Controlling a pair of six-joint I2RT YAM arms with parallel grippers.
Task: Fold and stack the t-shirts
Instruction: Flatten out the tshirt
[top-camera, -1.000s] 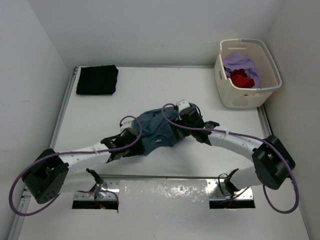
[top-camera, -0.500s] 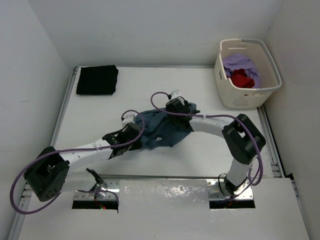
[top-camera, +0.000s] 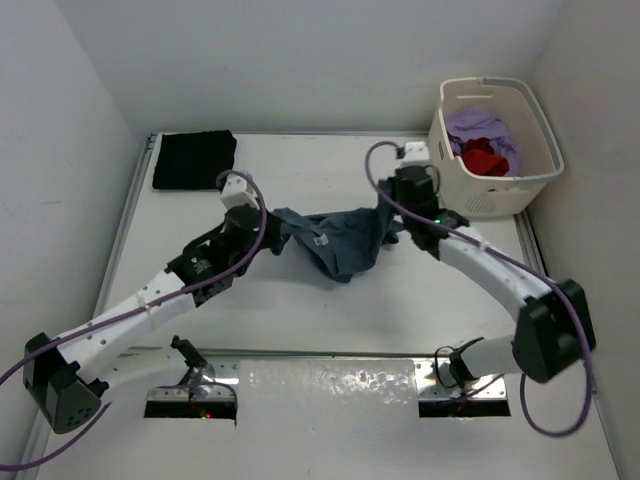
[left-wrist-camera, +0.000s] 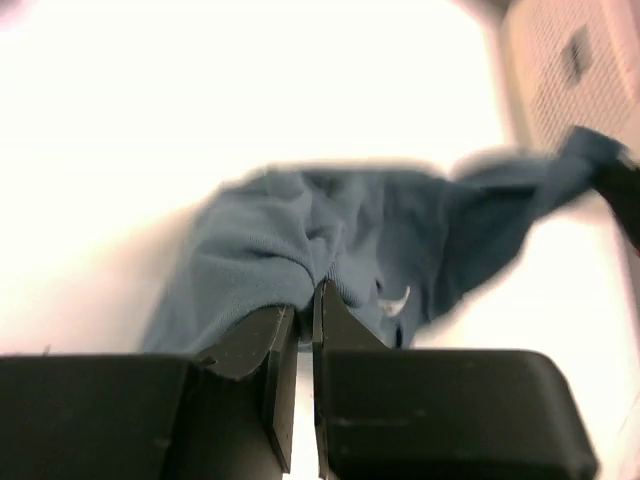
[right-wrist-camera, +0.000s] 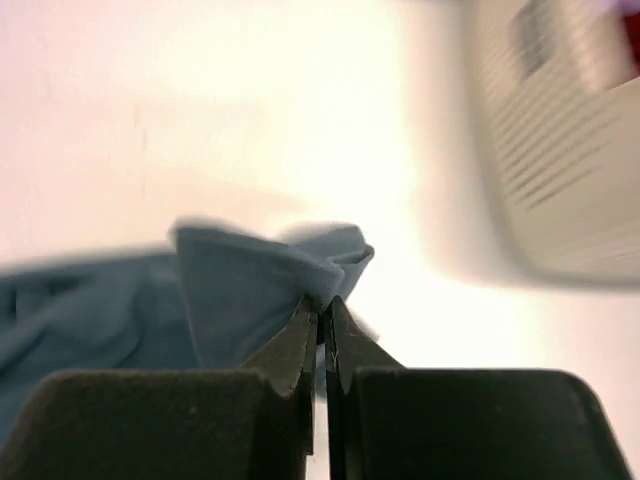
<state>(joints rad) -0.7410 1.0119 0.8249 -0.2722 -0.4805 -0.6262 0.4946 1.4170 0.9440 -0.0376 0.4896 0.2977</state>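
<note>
A blue-grey t-shirt (top-camera: 335, 243) hangs stretched between my two grippers over the middle of the white table (top-camera: 300, 310). My left gripper (top-camera: 268, 222) is shut on its left end, with cloth pinched at the fingertips (left-wrist-camera: 306, 300). My right gripper (top-camera: 392, 215) is shut on its right end, where a fold of cloth (right-wrist-camera: 290, 275) is clamped at the tips (right-wrist-camera: 322, 308). The middle of the shirt sags toward the table. A folded black t-shirt (top-camera: 195, 159) lies at the back left corner.
A cream laundry basket (top-camera: 495, 150) stands at the back right, holding purple (top-camera: 478, 127) and red (top-camera: 485, 158) garments, close to my right gripper. Walls close in the table at the left, back and right.
Both grippers closed on the blue-grey shirt, which lay crumpled on the table, then lifted and moved apart toward the back, pulling it out between them.
</note>
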